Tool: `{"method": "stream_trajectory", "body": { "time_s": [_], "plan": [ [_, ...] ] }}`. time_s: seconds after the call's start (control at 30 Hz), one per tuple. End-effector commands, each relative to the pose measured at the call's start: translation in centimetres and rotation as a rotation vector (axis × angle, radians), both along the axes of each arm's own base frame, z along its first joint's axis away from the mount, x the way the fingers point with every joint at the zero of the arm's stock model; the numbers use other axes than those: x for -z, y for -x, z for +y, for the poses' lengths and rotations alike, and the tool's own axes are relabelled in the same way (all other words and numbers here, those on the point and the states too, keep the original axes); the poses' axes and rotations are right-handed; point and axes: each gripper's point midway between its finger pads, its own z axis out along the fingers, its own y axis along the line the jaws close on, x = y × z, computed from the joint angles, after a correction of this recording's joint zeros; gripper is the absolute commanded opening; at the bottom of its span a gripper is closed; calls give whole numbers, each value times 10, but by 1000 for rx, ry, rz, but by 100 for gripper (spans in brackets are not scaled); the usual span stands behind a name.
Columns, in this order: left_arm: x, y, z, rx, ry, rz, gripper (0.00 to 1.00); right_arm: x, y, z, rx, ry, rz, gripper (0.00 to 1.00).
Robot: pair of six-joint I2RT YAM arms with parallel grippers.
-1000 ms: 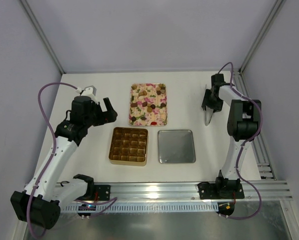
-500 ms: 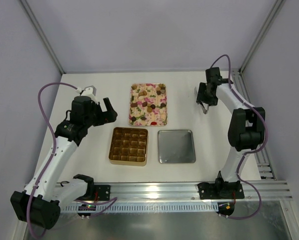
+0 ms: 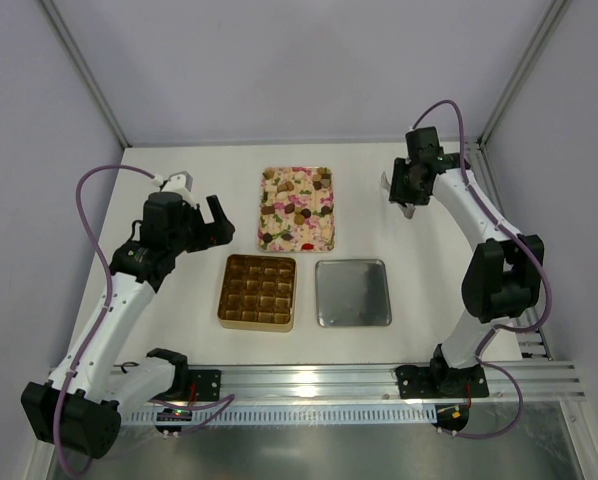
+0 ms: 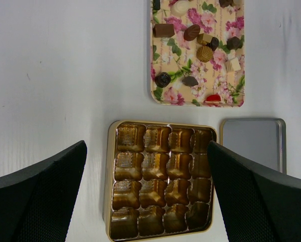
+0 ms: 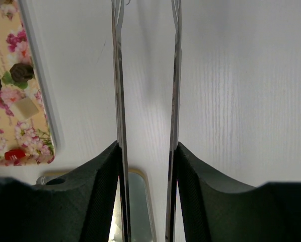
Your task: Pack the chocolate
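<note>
- The right gripper (image 5: 146, 148) pinches a pair of thin metal tongs (image 5: 118, 85), one blade lying along the inner face of each finger. The blades stand apart with a strip of white table (image 3: 179, 180) showing between them.
- The blade tips run off the top of the wrist view, so I cannot tell whether they touch the table.
- This gripper hangs over the far right part of the table, to the right of the pink flowered tray (image 4: 173, 50). Bare table lies between the tongs and the tray's rim.
- The left gripper (image 3: 219, 220) is spread wide and grips nothing. It hovers to the left of the tray, above and behind the gold box (image 4: 110, 176).
- The chocolate (image 4: 163, 30) lies scattered on the flowered tray: dark and light brown pieces, a few cream ones and one red.
- The gold box sits just in front of the tray, and its grid of brown cells faces up.
- A flat grey metal lid (image 3: 353, 292) lies just beside the box on its right, apart from both grippers.
- The left arm's purple cable (image 3: 99, 180) loops above the table's left side, away from the tray and box.
</note>
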Motion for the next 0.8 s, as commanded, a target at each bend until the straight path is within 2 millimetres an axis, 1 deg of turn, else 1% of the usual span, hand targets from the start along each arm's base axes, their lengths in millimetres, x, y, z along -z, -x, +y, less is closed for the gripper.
{"method": "stream_trajectory", "body": {
  "time_s": [0.0, 0.03, 0.07, 0.17, 0.2, 0.27, 0.3, 0.33, 0.4, 0.43, 0.5, 0.53, 0.77],
  "plan": [
    [-8, -2, 1, -4, 0, -31, 100, -53, 1, 22, -46, -29, -114, 48],
    [-9, -3, 1, -5, 0, -34, 100, -55, 3, 27, -59, -31, -117, 47],
    [-8, -3, 1, -4, 0, -31, 100, -58, 5, 40, -88, -35, -124, 47],
    [-7, -3, 1, -4, -1, -26, 100, -65, 11, 61, -136, -46, -131, 47],
    [-6, -3, 1, -5, -4, -25, 100, -67, 16, 76, -169, -55, -132, 47],
    [-6, -3, 1, -4, -2, -25, 100, -70, 20, 91, -205, -70, -136, 47],
    [-7, -2, 1, -4, -3, -25, 100, -72, 24, 103, -232, -77, -134, 47],
    [-5, -4, 6, -26, -18, -28, 100, -73, 28, 110, -248, -79, -133, 46],
    [-6, -4, 6, -27, -20, -28, 100, -73, 35, 121, -276, -82, -127, 44],
    [-5, -4, 6, -29, -20, -27, 100, -73, 42, 133, -304, -87, -127, 44],
    [-6, -4, 6, -29, -20, -28, 100, -69, 51, 141, -328, -82, -112, 44],
    [-5, -4, 6, -28, -19, -26, 100, -65, 59, 151, -353, -76, -102, 43],
    [-5, -4, 5, -24, -18, -23, 100, -53, 79, 167, -393, -59, -75, 43]
  ]
}}
